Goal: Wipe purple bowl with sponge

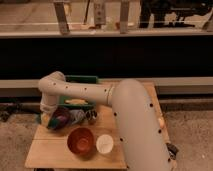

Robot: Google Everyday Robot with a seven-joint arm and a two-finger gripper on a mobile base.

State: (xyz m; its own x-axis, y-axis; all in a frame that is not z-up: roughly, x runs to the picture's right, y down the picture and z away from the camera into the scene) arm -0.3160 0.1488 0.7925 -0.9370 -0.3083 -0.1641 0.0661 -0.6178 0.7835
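The purple bowl sits at the table's left edge, dark with a paler inside. My gripper hangs down from the arm's bent wrist, right at the bowl's left rim. A small yellowish-green patch under the gripper looks like the sponge. It lies against the bowl's left side, and the wrist hides most of it.
An orange-brown bowl and a small white cup stand near the front edge. A green bin with a yellow item sits behind the purple bowl. My thick white arm covers the table's right half. A small orange object lies beyond it.
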